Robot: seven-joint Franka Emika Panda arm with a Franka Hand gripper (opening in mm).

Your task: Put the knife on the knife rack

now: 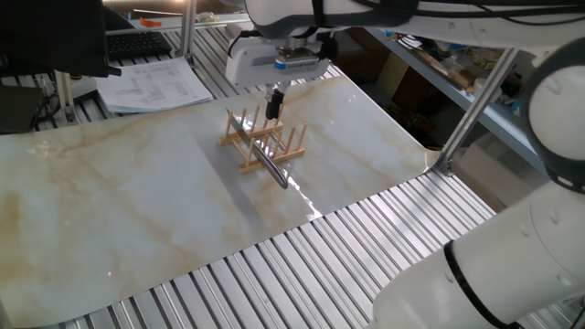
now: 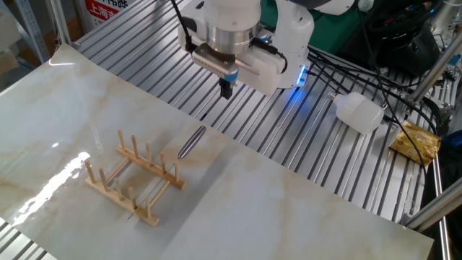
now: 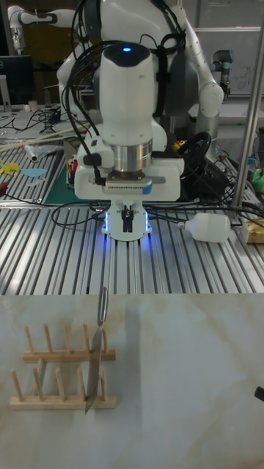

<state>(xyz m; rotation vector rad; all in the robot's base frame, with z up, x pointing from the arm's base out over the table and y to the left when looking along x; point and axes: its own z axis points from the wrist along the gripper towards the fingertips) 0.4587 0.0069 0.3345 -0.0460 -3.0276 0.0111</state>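
Across the knife rack (image 3: 62, 379) stands the knife (image 3: 94, 359); handle toward robot.

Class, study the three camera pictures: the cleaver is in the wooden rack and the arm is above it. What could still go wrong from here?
1. The all-steel cleaver stands on edge between thin pegs of the light-wood dowel rack, with its shiny handle overhanging one end; a knock might tip it out.
2. The black-fingered gripper hangs above the handle end with nothing in it; a low sideways move could clip the handle or pegs.
3. The light rack sits on the smooth marble-patterned tabletop, so it may slide if bumped.
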